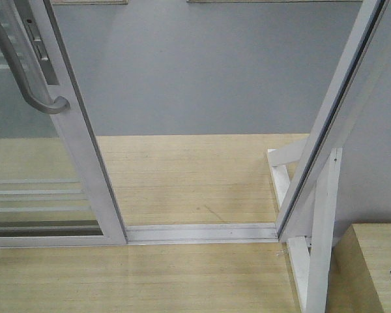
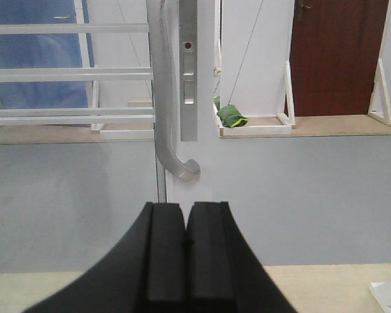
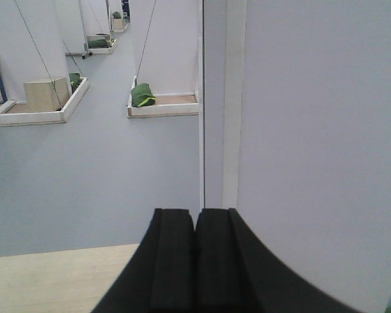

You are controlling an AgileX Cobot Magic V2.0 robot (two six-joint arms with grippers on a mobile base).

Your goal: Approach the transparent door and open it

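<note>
At the left of the front view, the door [image 1: 72,130] stood slid aside, its handle [image 1: 26,72] visible and a wide gap open between its frame and the post [image 1: 332,117] along the floor track [image 1: 202,231]. The opening appeared largely achieved; little seemed left. The left gripper [image 2: 185,244] was clenched on nothing, short of the handle. The right gripper [image 3: 195,251] was likewise closed and empty, facing the post.
</note>
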